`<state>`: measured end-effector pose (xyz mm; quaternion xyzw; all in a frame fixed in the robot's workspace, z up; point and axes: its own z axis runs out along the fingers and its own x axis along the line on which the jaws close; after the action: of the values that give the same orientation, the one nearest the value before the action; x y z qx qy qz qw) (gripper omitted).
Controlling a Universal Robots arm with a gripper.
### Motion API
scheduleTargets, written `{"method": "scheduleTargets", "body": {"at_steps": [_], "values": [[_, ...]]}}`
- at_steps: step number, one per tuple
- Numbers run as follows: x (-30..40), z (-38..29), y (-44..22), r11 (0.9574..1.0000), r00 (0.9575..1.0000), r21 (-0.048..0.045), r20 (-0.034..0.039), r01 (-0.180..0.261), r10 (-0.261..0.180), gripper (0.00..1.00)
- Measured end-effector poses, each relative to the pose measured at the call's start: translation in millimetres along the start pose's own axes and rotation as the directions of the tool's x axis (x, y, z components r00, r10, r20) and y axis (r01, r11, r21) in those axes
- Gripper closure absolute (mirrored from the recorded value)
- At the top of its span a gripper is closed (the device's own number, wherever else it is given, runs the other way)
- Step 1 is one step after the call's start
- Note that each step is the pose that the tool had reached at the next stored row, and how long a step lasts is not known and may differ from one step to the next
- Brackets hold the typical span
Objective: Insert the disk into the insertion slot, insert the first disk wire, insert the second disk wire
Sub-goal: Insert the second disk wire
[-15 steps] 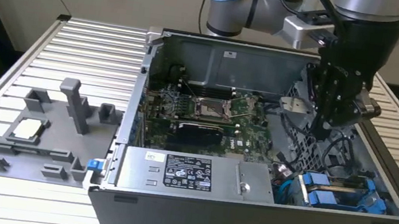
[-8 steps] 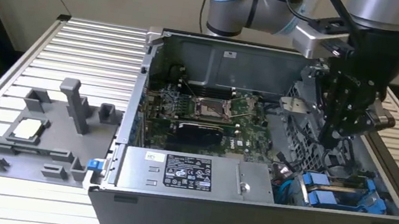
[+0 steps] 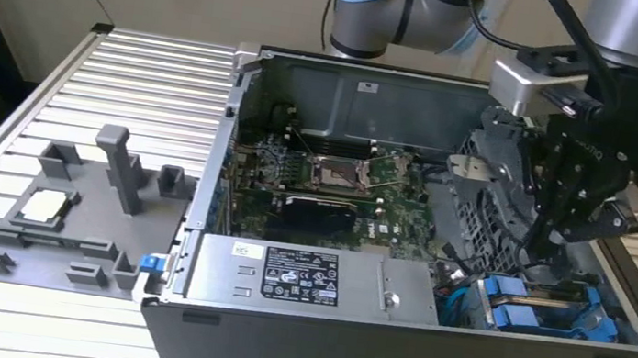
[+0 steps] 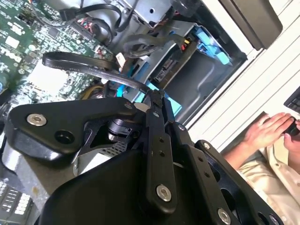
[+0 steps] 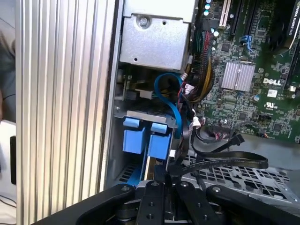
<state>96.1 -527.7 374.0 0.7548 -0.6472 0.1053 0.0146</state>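
In the exterior view an open computer case lies on the ribbed metal desk, and the arm reaches down into its lower right corner, where the tool disappears among grey metal and cables, so its tip is hard to make out. Just below it the blue carrier of the disk sits inside the insertion slot, with a second blue carrier beside it on the exterior view's left. A white label lies on the grey power supply box, its print too small to read. A grey fixture plate rests on the desk at the left of the frame. In the second wrist view the black linkage of the tool fills the lower half and hides only the near end of the bay; a flat black cable runs into its tip, and a person's hand is cut off at the right edge. In the first wrist view the tool appears closed on the black cable just beside the disk, whose silver body shows between the tabs of its blue frame.
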Motion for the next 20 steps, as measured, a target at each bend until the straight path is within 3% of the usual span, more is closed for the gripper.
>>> {"method": "scheduleTargets", "body": {"at_steps": [9,13,14,17,20], "values": [[27.1,5.5,-3.9,1.0000,1.0000,-0.0034,0.0009,0.001,-0.001,0.85],[28.6,5.7,-3.9,1.0000,1.0000,-0.0039,0.0013,0.000,0.000,0.85],[28.7,5.9,-3.9,1.0000,0.9999,-0.0023,0.0123,-0.001,0.001,0.85],[29.0,5.9,-3.9,0.9999,0.9977,0.0053,0.0666,-0.009,0.009,0.85],[29.5,6.1,-3.7,0.9998,0.9926,0.0123,0.1200,-0.017,0.016,0.85]]}}
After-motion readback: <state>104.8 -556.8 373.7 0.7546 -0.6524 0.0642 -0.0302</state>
